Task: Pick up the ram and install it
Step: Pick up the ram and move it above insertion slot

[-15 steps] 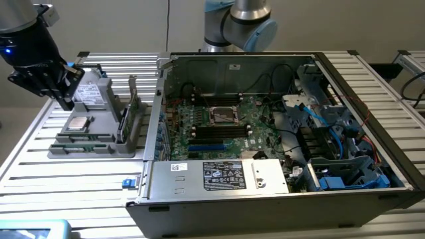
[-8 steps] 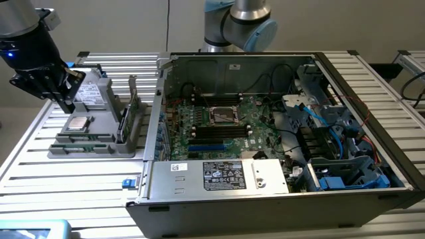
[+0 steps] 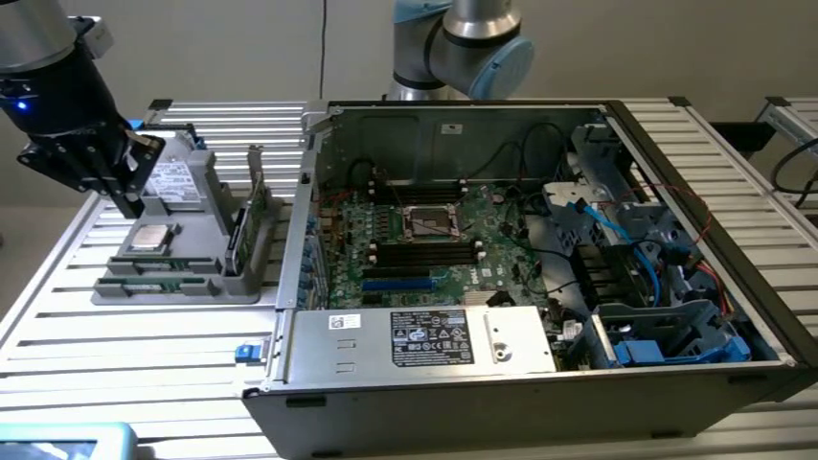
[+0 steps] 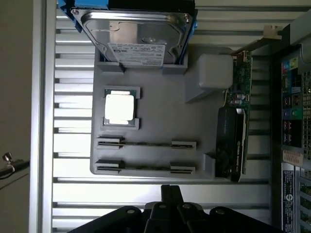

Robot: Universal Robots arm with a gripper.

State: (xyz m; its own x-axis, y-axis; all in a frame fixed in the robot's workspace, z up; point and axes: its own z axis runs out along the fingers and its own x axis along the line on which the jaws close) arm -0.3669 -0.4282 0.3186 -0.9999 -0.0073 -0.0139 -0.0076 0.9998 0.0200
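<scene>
Two ram sticks (image 4: 146,143) stand on edge in the holders of a grey tray (image 4: 160,111), one beside the other (image 4: 146,168). In the exterior view the ram (image 3: 160,285) lies at the tray's near end. My gripper (image 3: 132,206) hangs above the tray's far left part, near the hard drive, with its fingers pressed together and nothing between them. In the wrist view the gripper (image 4: 170,190) sits just off the tray's edge, beside the ram holders and apart from them.
The tray also carries a hard drive (image 4: 136,34), a processor (image 4: 119,108) and a graphics card (image 4: 232,141) standing on edge. The open computer case (image 3: 383,335) lies on the exterior view's right, its motherboard (image 3: 422,240) showing black and blue memory slots (image 3: 422,254).
</scene>
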